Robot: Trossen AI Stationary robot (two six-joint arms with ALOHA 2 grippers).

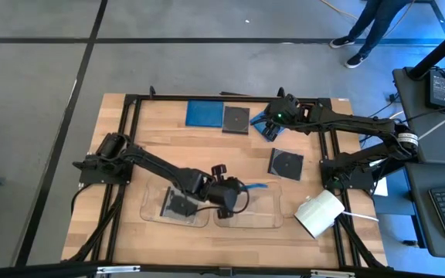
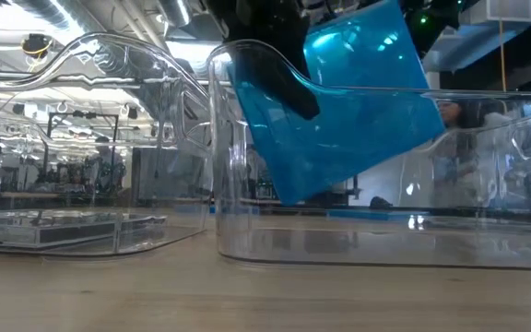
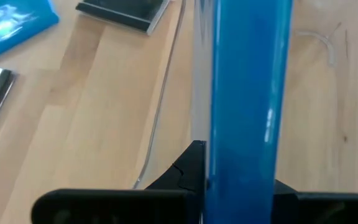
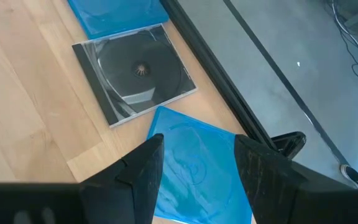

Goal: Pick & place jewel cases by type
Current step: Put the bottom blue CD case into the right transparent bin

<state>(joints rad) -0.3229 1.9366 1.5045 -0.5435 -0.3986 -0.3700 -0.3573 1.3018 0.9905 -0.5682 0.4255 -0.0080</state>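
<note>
My left gripper point(image 1: 224, 193) is clamped on a translucent blue jewel case point(image 2: 348, 101), holding it on edge and tilted above the right-hand clear tray point(image 1: 273, 220) near the table's front; from the left wrist camera the case runs straight up between the closed fingers point(image 3: 185, 171). Just beside that tray, on its left, sits a second clear tray point(image 1: 154, 210) with one dark jewel case point(image 1: 178, 204) lying flat inside it. My right gripper point(image 4: 194, 165) hovers at the far side of the table with its fingers point(image 4: 145, 168) spread apart over another blue jewel case point(image 4: 191, 162), which lies flat on the wood point(image 1: 168, 154) close to the black frame rail; I see nothing held between them. Beside that case lies a dark jewel case with a round disc point(image 4: 135, 71), and past it a third blue case point(image 1: 204, 114). One more dark case point(image 1: 286, 164) lies alone nearer the table's middle right.
</note>
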